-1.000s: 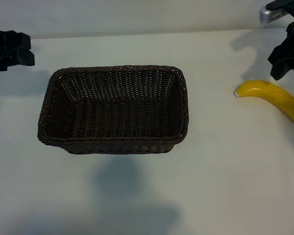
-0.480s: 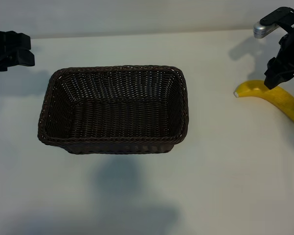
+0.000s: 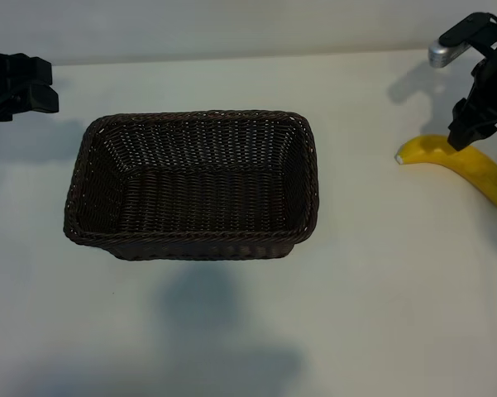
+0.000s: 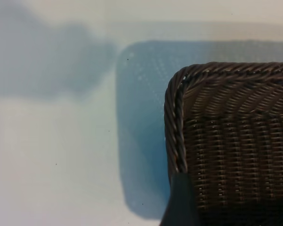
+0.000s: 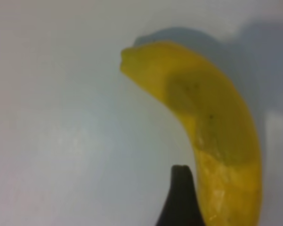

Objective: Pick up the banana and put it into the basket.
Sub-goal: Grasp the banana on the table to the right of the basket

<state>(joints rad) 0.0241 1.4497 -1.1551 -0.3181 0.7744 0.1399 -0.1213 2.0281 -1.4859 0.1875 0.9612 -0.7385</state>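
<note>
white table [image 3: 380, 314], soft shadows

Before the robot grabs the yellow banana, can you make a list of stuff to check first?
1. Curved bright-yellow banana lying free on the white table, right of the basket: ok.
2. Right end effector over the banana: ok, it hangs above the end nearer the basket.
3. Right end effector open for the grab: ok.
4. One fingertip beside the banana, not on top of it: ok. The other finger's place: cannot tell.
5. Dark brown woven wicker basket has room inside: ok, nothing in it.
6. Left end effector out of the way: ok, parked beyond the basket's far left corner.
</note>
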